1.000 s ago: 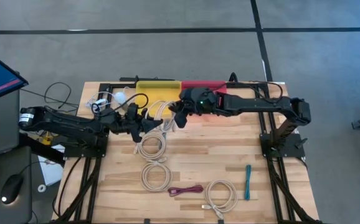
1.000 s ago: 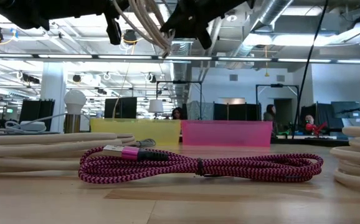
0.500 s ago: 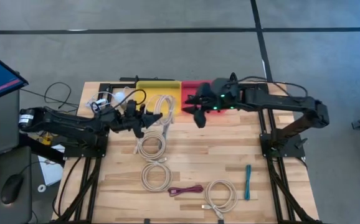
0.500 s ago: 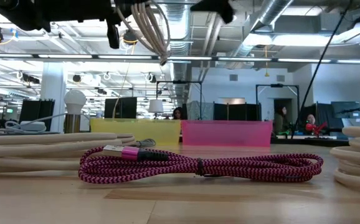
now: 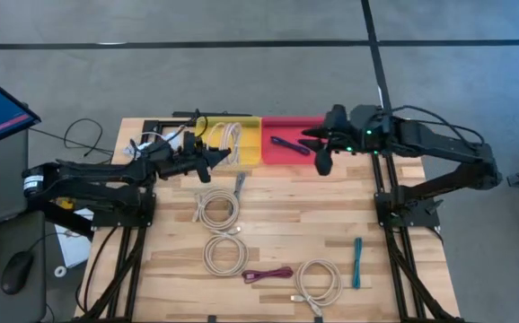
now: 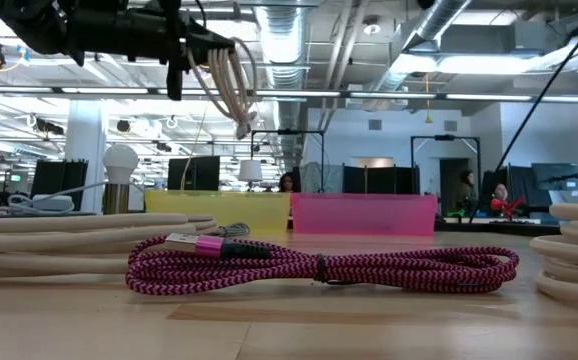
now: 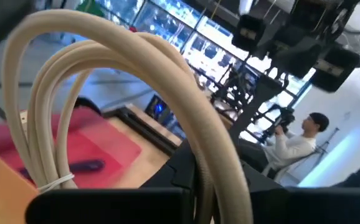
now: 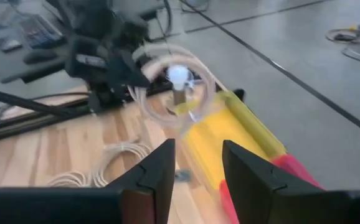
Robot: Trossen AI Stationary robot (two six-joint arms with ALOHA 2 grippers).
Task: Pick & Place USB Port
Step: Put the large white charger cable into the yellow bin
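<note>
Red bin (image 5: 288, 152) apparently holds a purple cable (image 5: 285, 144).

A cream coiled USB cable (image 5: 226, 142) hangs in the air above the yellow bin (image 5: 246, 132), its loops drooping. A dark purple cable (image 5: 288, 144) lies inside the pink bin (image 5: 282, 156). On the surface (image 5: 277, 215) lie more cream coils (image 5: 217, 211), a magenta braided cable (image 6: 319, 265) and a teal cable (image 5: 356, 262).

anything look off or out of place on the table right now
One oddity: a small grey cable end lies against a beige coil on the wood just in front of the yellow bin, outside both bins. The left gripper holds a beige cable coil above that bin. Other coils lie neatly.
</note>
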